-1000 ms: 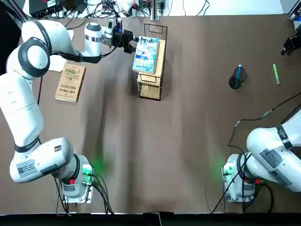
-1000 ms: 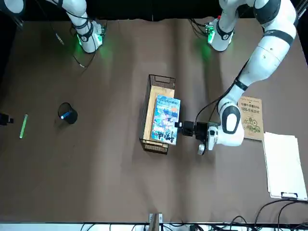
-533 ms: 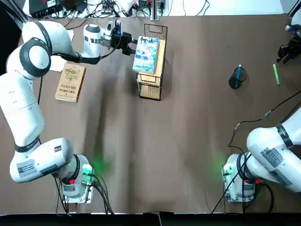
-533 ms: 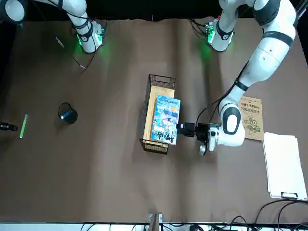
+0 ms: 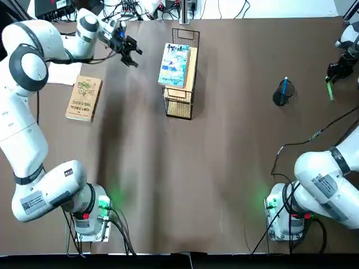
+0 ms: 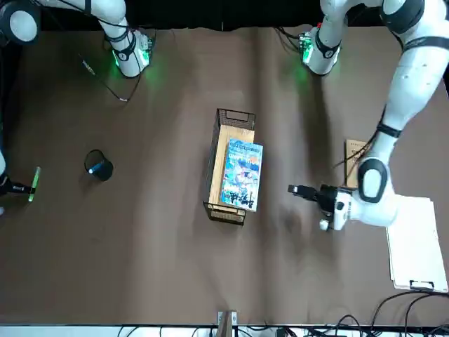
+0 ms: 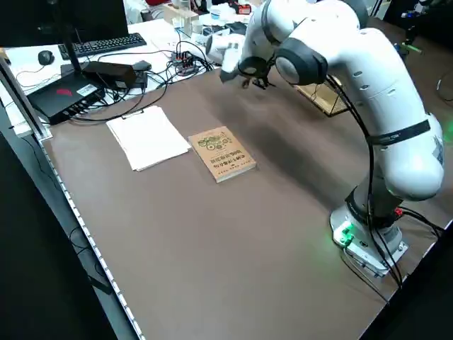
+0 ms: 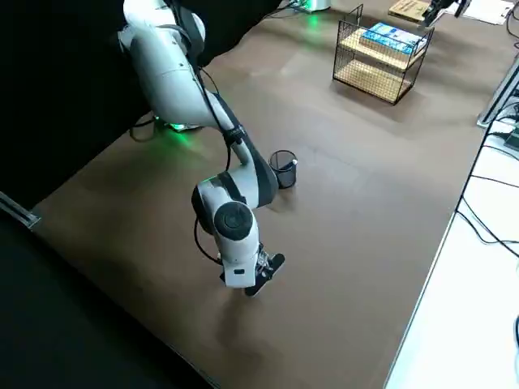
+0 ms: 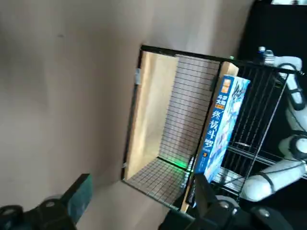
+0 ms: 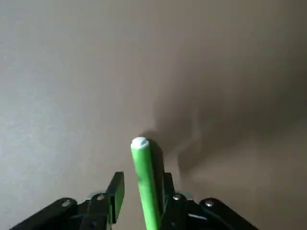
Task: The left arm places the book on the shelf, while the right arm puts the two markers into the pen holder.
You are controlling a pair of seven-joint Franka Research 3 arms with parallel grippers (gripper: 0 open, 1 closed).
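1. The thin book with the light blue and white picture cover (image 5: 174, 65) lies flat on the long light wooden top board of the small black wire rack (image 5: 181, 103). The rack stands near the far middle of the brown table (image 5: 196, 168).
2. The left arm's black gripper (image 5: 130, 51) is in the air beside the rack, well apart from the book. Its two fingers are spread apart and hold nothing.
3. In the left wrist view, the book's spine (image 9: 217, 129) shows along the edge of the rack's top board.
4. A tan-brown book with a green picture (image 5: 84, 98) lies on the table on the left side. A white paper sheet (image 6: 413, 242) lies just beside it.
5. The small black round cup (image 5: 282, 93) stands on the right side of the table. The short blue marker (image 5: 285, 86) stands inside it.
6. The short bright green marker (image 10: 146, 184) lies on the table, near the cup but not touching it.
7. The right arm's black gripper (image 10: 140, 197) is down at the green marker. One finger is on each side of it, very close, but I cannot tell if they are squeezing it.
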